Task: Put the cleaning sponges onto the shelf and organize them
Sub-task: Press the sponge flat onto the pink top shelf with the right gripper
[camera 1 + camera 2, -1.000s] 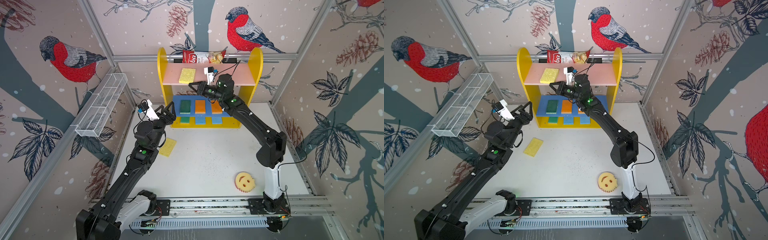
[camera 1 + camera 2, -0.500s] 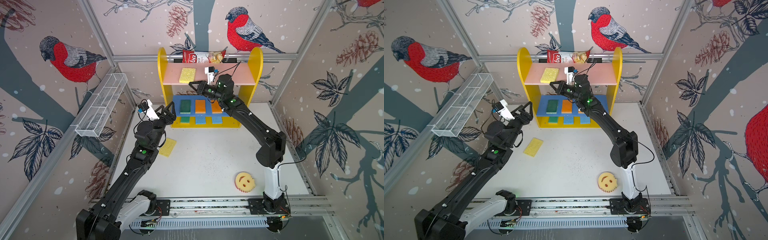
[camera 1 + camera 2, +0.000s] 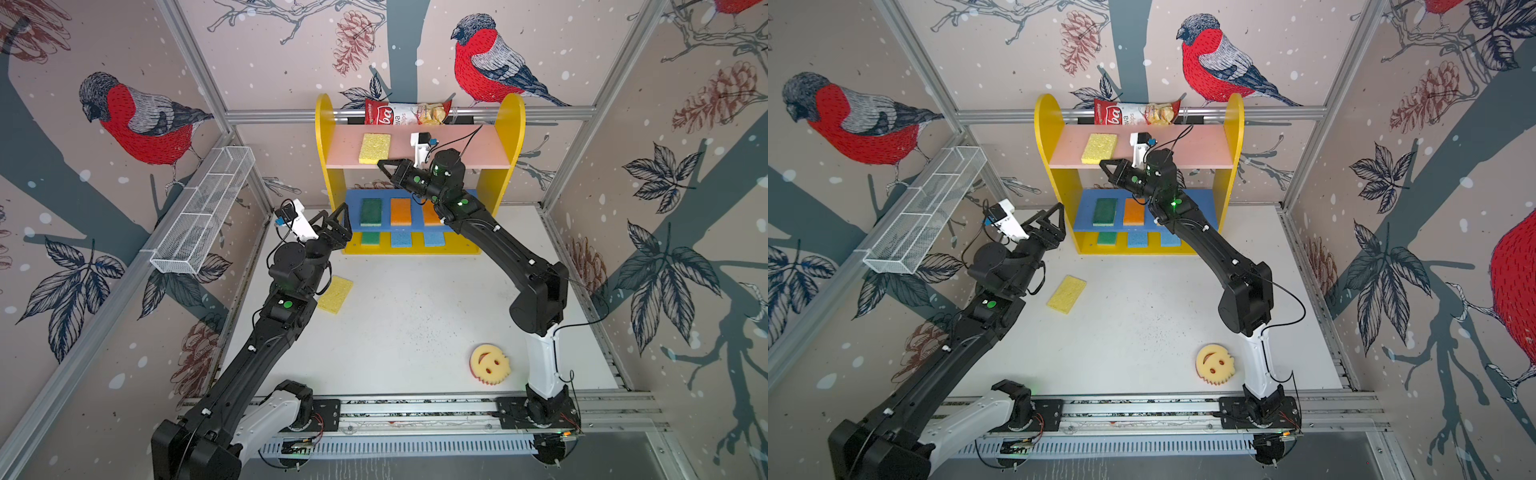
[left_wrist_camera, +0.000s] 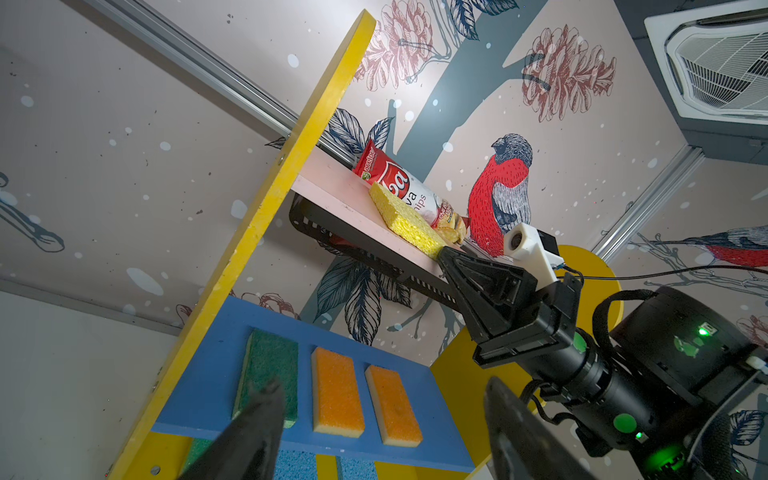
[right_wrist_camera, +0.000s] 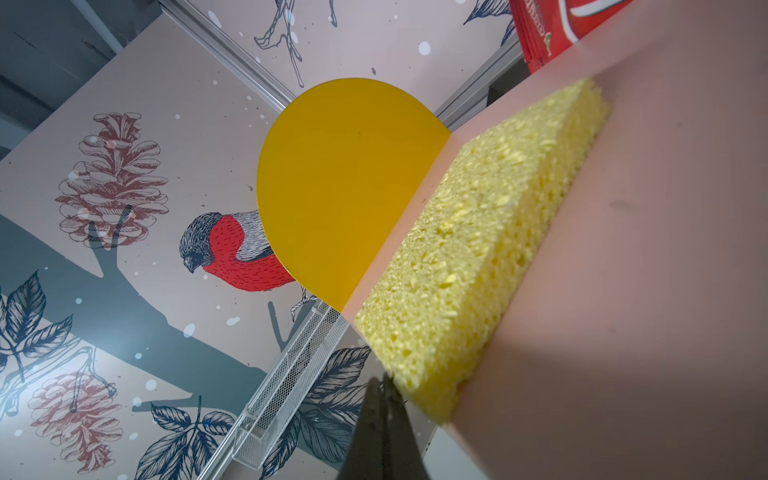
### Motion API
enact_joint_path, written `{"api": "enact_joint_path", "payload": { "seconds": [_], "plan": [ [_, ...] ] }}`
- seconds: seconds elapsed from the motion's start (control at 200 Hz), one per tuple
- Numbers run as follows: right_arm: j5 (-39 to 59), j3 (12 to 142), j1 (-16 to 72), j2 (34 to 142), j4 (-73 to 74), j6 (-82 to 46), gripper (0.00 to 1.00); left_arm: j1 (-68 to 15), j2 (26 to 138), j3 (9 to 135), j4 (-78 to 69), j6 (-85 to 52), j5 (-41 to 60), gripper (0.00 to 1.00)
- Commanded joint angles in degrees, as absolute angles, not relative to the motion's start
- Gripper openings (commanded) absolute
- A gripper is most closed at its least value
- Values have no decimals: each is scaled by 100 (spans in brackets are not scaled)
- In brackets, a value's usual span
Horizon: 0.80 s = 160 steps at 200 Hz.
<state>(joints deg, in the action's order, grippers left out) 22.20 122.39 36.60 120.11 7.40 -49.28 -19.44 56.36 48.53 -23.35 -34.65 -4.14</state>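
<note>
The shelf [image 3: 457,146] stands at the back. A yellow sponge [image 3: 375,148] [image 5: 478,257] lies on its pink top board. My right gripper [image 3: 380,163] [image 5: 380,384] is shut and empty, its tip at that sponge's near corner. Green and orange sponges [image 3: 400,211] lie on the blue middle board, and green and blue ones [image 3: 401,239] on the base. On the floor lie another yellow sponge [image 3: 336,294] and the smiley sponge [image 3: 489,363]. My left gripper [image 3: 334,214] [image 4: 382,399] hangs open and empty in front of the shelf's left side.
A red-and-white chips bag [image 3: 405,113] leans at the back of the top board. A white wire basket [image 3: 203,212] hangs on the left wall. A black slotted basket [image 4: 374,259] sits behind the shelf. The arms' base rail [image 3: 415,409] runs along the front edge.
My right gripper's tip has moved slightly at the front edge of the pink board, at the yellow sponge's corner. The left arm has not moved.
</note>
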Motion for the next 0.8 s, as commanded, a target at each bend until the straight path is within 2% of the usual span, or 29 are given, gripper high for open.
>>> {"api": "enact_joint_path", "payload": {
  "seconds": [0.0, 0.18, 0.795],
  "plan": [
    [1323, 12340, 3645, 12129, 903, -4731, 0, -1935, 5616, 4850, -2479, -3458, -378, 75],
    [961, 12568, 3792, 12207, 627, -4336, 0, -1934, 5625, 4836, -2495, -3454, -388, 75],
    [625, 12823, 3799, 12428, 492, -4370, 0, -1907, 5660, 4809, -2518, -3488, -366, 75]
  ]
}}
